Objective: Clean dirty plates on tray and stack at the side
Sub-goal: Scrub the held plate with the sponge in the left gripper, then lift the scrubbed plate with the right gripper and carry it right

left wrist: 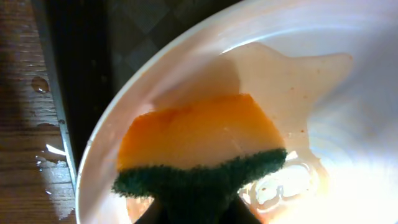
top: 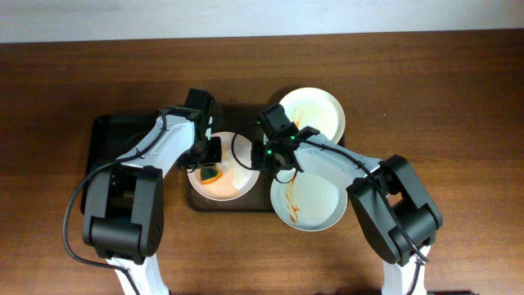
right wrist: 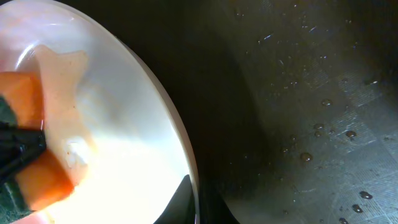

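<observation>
A pale plate [top: 236,182] lies on the dark brown tray [top: 233,205], with soapy orange-tinted water in it. My left gripper [top: 209,160] is shut on an orange sponge with a green scouring side [top: 212,174] and presses it onto this plate. In the left wrist view the sponge [left wrist: 199,146] lies on the plate [left wrist: 323,74] above my fingers [left wrist: 199,214]. My right gripper [top: 266,156] is shut on the plate's right rim, which shows in the right wrist view [right wrist: 194,202]. Two sauce-streaked plates lie at the right: one far [top: 315,115], one near [top: 315,197].
A smaller black tray [top: 106,135] sits at the left, under my left arm. The brown tray's bare floor [right wrist: 298,93] is wet with droplets. Water drops lie on the wooden table [left wrist: 40,84] beside the tray's edge.
</observation>
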